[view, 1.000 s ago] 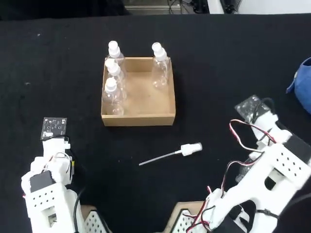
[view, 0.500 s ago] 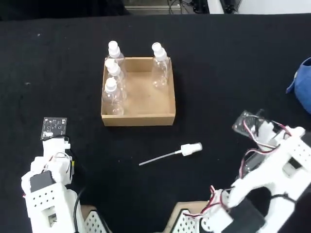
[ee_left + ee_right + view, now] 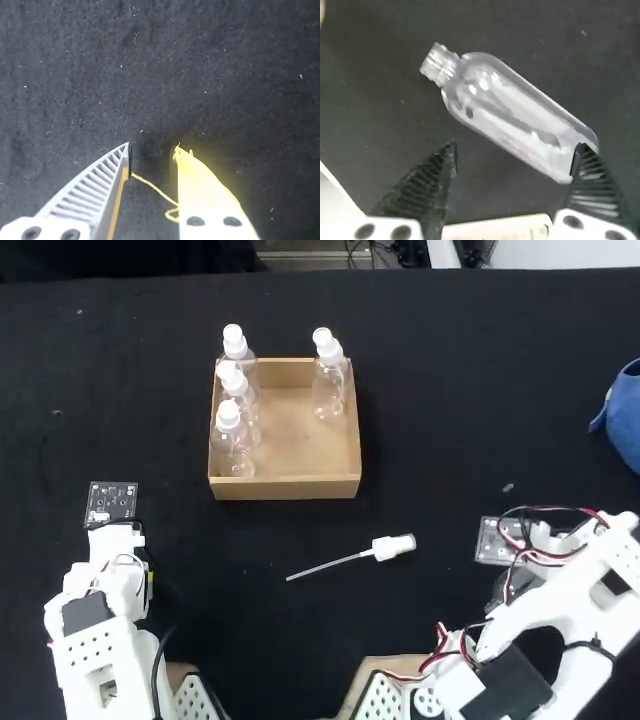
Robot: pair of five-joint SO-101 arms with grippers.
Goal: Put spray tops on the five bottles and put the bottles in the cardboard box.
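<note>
A clear bottle (image 3: 505,115) with no top lies on its side on the black cloth, between the spread fingers of my right gripper (image 3: 515,150), which is open and lowered over it. A white spray top (image 3: 393,546) with a long thin tube lies on the cloth in front of the cardboard box (image 3: 340,482). Several capped bottles stand in the box: three along its left side (image 3: 229,425) and one in the far right corner (image 3: 327,365). My left gripper (image 3: 151,149) hangs slightly open over bare cloth, holding nothing. The left arm (image 3: 95,620) sits at the front left, the right arm (image 3: 560,590) at the front right.
A blue object (image 3: 625,410) shows at the right edge of the table. Black cloth (image 3: 470,390) covers the whole table, with free room between the box and both arms.
The right arm has pulled its wrist back toward the table's front edge and a little to the left, lowering it. The left arm, the box and the spray top have not moved.
</note>
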